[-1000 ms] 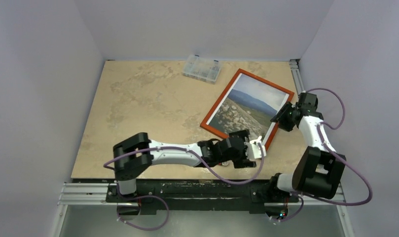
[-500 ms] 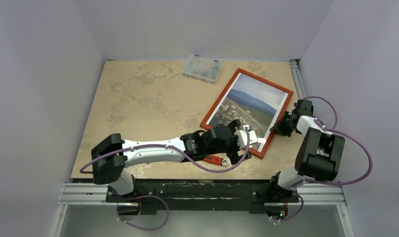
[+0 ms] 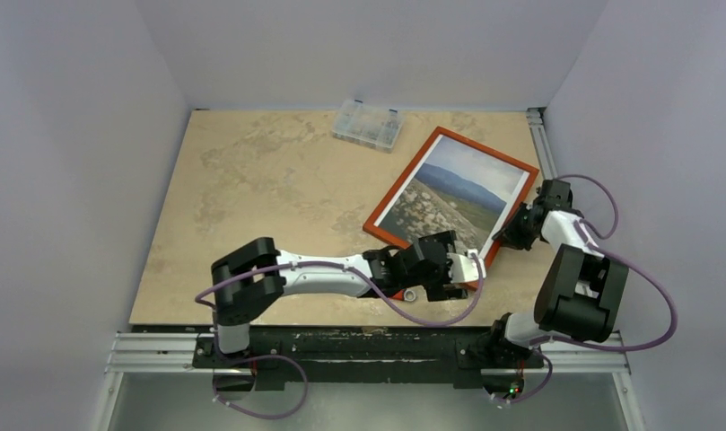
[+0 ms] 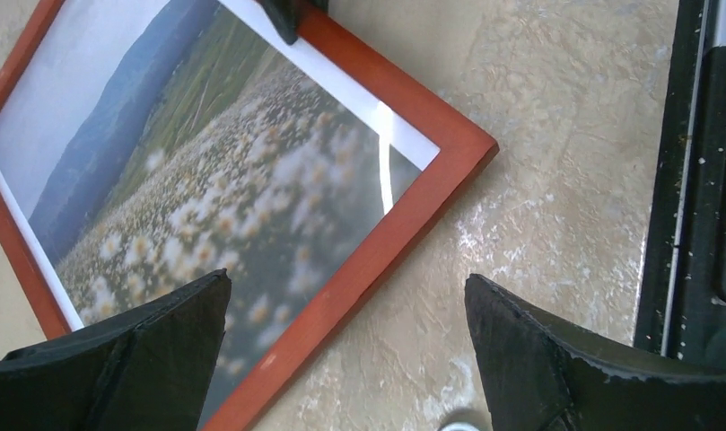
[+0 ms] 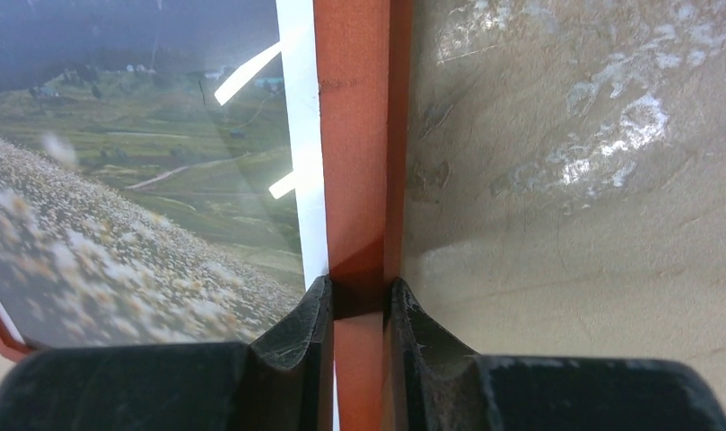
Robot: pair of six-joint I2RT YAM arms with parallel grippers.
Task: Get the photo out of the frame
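Observation:
The frame [image 3: 384,208], thin red-orange wood, lies flat and slanted on the table's right half. It holds the photo [image 3: 449,190], a landscape with blue sky, dark mountains and a flowered field. My right gripper [image 3: 508,237] is at the frame's right rail. In the right wrist view that gripper [image 5: 359,296] is shut on the rail of the frame [image 5: 350,135], beside the photo [image 5: 135,180]. My left gripper [image 3: 472,268] hovers over the frame's near corner. In the left wrist view it [image 4: 345,296] stands open above the frame [image 4: 413,197] and the photo [image 4: 206,180], holding nothing.
A clear plastic organiser box [image 3: 368,124] sits at the back of the table, just left of the frame's far corner. A small metal ring end of a tool [image 3: 411,293] peeks out under my left arm. A metal rail [image 3: 543,144] runs along the table's right edge, and walls close in all round.
My right gripper came down along the frame's right rail and shut on it. My left arm swung over the frame's near edge and came back to the near corner, still open.

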